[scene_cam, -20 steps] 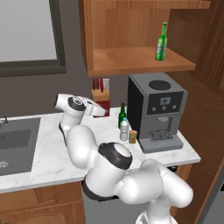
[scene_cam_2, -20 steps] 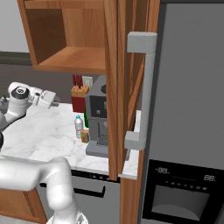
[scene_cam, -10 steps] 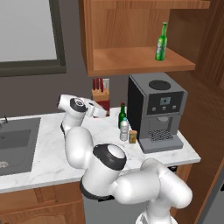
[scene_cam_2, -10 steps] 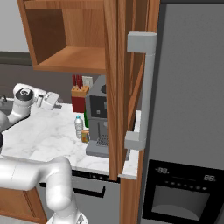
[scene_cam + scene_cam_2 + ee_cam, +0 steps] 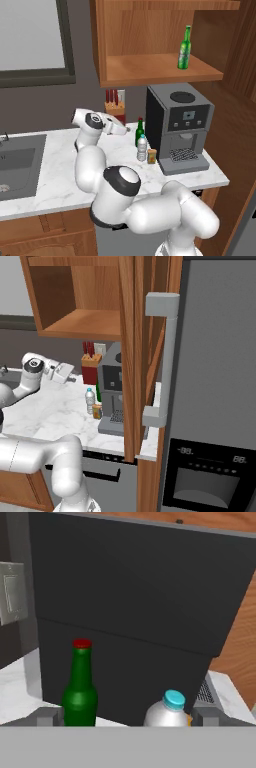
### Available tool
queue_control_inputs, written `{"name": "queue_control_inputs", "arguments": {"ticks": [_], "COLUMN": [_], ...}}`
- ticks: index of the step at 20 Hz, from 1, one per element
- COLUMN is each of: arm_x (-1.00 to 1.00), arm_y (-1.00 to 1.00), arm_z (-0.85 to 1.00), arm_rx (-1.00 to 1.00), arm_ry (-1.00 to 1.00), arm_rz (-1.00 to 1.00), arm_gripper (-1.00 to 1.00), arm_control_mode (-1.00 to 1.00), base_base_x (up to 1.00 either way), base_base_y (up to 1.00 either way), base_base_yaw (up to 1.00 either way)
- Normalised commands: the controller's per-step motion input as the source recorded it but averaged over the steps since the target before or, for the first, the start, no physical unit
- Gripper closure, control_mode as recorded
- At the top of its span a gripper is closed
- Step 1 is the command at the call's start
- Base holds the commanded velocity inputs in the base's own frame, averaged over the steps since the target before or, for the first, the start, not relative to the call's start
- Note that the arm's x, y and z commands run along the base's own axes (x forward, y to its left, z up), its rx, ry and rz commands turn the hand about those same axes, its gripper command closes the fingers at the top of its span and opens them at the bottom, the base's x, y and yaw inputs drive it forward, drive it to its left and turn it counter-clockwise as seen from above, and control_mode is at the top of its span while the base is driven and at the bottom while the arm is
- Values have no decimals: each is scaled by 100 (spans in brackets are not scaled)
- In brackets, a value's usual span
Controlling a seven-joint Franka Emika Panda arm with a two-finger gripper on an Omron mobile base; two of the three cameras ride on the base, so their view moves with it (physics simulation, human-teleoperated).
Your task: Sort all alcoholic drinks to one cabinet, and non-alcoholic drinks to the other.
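Tool [image 5: 126, 129] held above the white marble counter [image 5: 55, 175], pointing sideways toward the bottles, fingers spread wide and holding nothing. In the hand view, its two grey fingertips [image 5: 47, 716] low at either side, with the bottles framed between them, not touching.

Dark green beer bottle with a red cap [image 5: 139, 133] upright on the counter, just left of the black coffee machine [image 5: 177, 126]. Clear water bottle with a blue cap [image 5: 142, 148] upright just in front of it, near the machine's front corner. Small orange-brown jar [image 5: 152, 156] beside the water bottle, at the machine's base.

Bright green beer bottle with a pale label [image 5: 184, 48] upright on the shelf floor of the wide open wall cabinet [image 5: 150, 70], toward its right end, above the coffee machine.

Red-handled knife block [image 5: 113, 106] against the back wall, behind the tool. Sink [image 5: 17, 165] set in the counter, far left. Tall dark wooden cabinet door [image 5: 132, 356] standing open edge-on in the right base view, next to the grey refrigerator [image 5: 215, 381].
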Motion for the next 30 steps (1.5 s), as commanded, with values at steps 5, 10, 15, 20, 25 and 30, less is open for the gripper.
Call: {"name": "queue_control_inputs", "arguments": {"ticks": [5, 10, 15, 20, 25, 30], "arm_x": [0, 0, 2, 9, 8, 10], "arm_y": [-29, -17, -3, -4, -6, -8], "arm_z": [-3, -2, -3, 0, 0, -2], "arm_rx": [0, 0, 0, 1, 1, 1], "arm_ry": [0, 0, 0, 0, 0, 0], "arm_rz": [-1, 0, 0, 0, 0, 0], "arm_gripper": [-100, -100, -100, -100, -100, -100], "arm_control_mode": [-100, -100, -100, -100, -100, -100], "base_base_x": [0, 0, 0, 0, 0, 0], "base_base_y": [0, 0, 0, 0, 0, 0], "base_base_yaw": [0, 0, 0, 0, 0, 0]}}
